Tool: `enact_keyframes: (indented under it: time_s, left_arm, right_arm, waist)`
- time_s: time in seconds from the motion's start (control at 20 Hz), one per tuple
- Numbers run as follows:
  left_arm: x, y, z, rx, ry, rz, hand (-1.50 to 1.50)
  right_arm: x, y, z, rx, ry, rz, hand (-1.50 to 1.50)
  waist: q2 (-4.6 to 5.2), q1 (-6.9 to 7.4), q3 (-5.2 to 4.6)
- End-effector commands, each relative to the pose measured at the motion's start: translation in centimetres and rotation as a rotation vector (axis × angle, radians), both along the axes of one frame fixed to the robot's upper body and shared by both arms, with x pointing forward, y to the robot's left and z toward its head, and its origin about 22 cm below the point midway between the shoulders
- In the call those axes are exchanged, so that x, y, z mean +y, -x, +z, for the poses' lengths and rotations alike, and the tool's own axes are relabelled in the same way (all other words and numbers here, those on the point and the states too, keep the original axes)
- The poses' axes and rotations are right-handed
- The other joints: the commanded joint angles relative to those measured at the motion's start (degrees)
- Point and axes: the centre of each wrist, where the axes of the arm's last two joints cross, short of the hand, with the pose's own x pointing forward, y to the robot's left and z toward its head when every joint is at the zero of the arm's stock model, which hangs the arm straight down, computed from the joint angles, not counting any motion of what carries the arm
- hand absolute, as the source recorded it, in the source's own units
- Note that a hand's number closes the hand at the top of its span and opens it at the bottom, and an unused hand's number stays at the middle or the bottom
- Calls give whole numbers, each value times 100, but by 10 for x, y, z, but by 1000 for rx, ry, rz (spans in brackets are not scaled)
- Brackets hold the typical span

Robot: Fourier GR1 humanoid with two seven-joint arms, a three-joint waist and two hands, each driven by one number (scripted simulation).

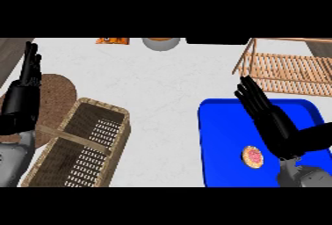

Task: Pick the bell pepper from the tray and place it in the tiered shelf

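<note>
While what may be a cookie (pixel 253 157) lies on the tray (pixel 220 145), the right robot hand (pixel 262 110) hovers open.

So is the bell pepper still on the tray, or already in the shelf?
On the tray. The bell pepper lies on the blue tray, hidden under the open right hand; the wooden tiered shelf slats show nothing on them.

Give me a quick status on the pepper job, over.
Right hand open over blue tray; left hand open, resting at left edge. Bell pepper on tray, ungrasped. Tiered shelf beyond, path unobstructed.
</note>
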Motion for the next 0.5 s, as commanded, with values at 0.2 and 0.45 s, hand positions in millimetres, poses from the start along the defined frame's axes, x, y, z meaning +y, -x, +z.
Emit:
enact_keyframes:
  time_s: [0.2,0.45]
  left_arm:
    - [-21,20,-55,269,117,-37,0]
    - [-12,23,-51,305,152,-34,0]
  right_arm:
    - [-109,12,10,-101,149,-631,-150]
    - [-171,45,-17,-5,392,-977,150]
  waist:
    - [59,-504,38]
    - [344,-950,-64]
